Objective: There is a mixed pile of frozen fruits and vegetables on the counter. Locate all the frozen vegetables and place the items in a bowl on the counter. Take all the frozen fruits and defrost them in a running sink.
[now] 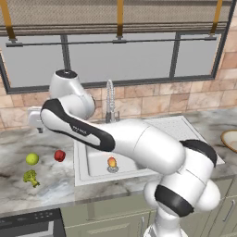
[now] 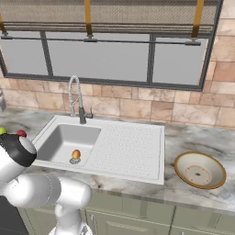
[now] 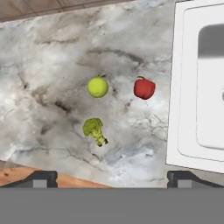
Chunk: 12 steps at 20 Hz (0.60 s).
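Seen from the hand camera, the end effector [image 3: 112,179] hangs high over the table [image 3: 52,65] with its fingertips [image 3: 43,178] spread wide and nothing between them — released.

Nearest the fingertips lies the broccoli floret [image 3: 94,130]. Just past it at about 12 o'clock is the yellow-green fruit [image 3: 97,87], and at roughly 2 o'clock from the broccoli sits the glossy red piece [image 3: 144,88], close to the rim of the sink [image 3: 183,87] yet apart from it. The three are near one another without touching.

Farther off, the orange-red fruit [image 2: 75,154] already rests on the basin floor by the drain, below the faucet [image 2: 77,98]; whether water runs I cannot tell. The bowl [image 2: 199,170] stands bare on the table beyond the drainboard, at 3 o'clock from the sink in the right base view.

By my reckoning one fruit is delivered and a new pick is being lined up. The next move calls for choosing a piece — the green fruit for the sink, or a vegetable for the distant bowl — centring over it and descending with the jaws astride it.
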Tool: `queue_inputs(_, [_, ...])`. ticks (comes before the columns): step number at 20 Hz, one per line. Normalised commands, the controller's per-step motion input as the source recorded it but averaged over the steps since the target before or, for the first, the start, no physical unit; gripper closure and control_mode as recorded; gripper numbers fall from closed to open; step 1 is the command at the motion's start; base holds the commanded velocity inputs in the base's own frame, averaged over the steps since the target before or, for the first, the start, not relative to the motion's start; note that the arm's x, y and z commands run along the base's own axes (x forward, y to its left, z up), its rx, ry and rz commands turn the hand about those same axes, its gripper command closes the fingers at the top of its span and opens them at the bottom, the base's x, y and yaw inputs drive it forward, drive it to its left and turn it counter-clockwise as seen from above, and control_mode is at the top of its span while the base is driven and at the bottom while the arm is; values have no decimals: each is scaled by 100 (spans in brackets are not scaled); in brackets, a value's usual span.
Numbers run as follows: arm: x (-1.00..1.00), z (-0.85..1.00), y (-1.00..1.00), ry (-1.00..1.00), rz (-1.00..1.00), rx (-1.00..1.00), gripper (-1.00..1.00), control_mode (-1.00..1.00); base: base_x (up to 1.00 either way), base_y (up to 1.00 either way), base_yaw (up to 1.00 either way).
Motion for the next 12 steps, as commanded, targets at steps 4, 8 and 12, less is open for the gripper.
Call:
queue_inputs(4, [30,-34,18,0,0,-3,-100,-100,0,0,0])
queue_inputs(8, [36,-28,21,0,0,-1,-100,-100,0,0,0])
queue_inputs(12, [41,-29,28,0,0,-1,-100,-100,0,0,0])
